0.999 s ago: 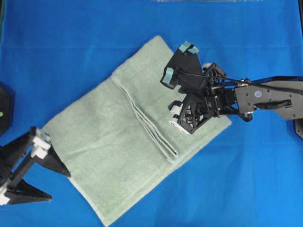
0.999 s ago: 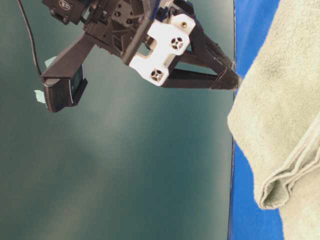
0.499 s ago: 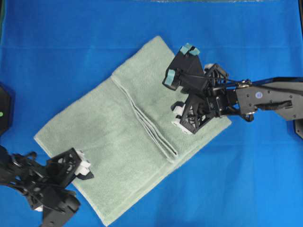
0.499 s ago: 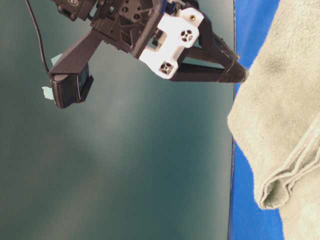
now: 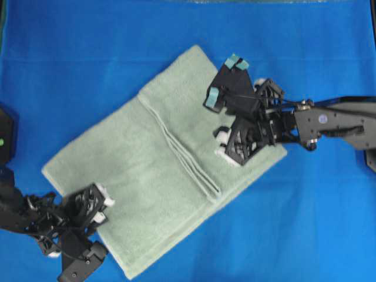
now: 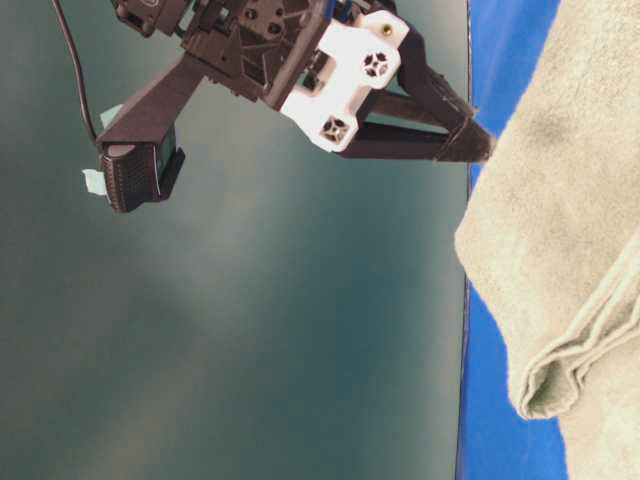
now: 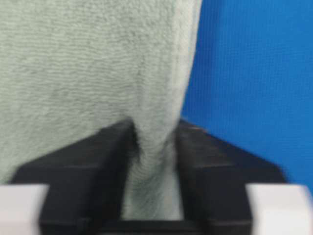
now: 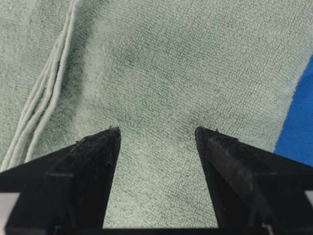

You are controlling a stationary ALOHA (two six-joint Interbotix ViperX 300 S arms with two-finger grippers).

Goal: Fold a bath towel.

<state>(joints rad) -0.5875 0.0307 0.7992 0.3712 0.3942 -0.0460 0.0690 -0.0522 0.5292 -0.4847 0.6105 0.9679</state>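
Note:
The bath towel (image 5: 129, 158) is pale sage-green terry, lying folded and slanted in the middle of the overhead view, with stacked hems (image 5: 182, 155) running across it. At its lower-left edge my left gripper (image 5: 97, 204) is shut on the cloth; the left wrist view shows a ridge of towel (image 7: 73, 58) pinched between the black jaws of the left gripper (image 7: 154, 125). My right gripper (image 5: 228, 144) hangs over the towel's right part, open, with only flat towel (image 8: 161, 63) between the tips of the right gripper (image 8: 157, 131). Seen from table level, the right gripper (image 6: 478, 140) reaches the towel (image 6: 560, 200).
A bright blue sheet (image 5: 88, 59) covers the table under the towel. Dark arm bases sit at the left edge (image 5: 4, 138) and right edge (image 5: 370, 158). The right arm (image 5: 335, 123) stretches in from the right.
My left gripper swung in from the bottom-left corner onto the towel's lower-left edge and closed on it. The right gripper stayed open and shifted only slightly.

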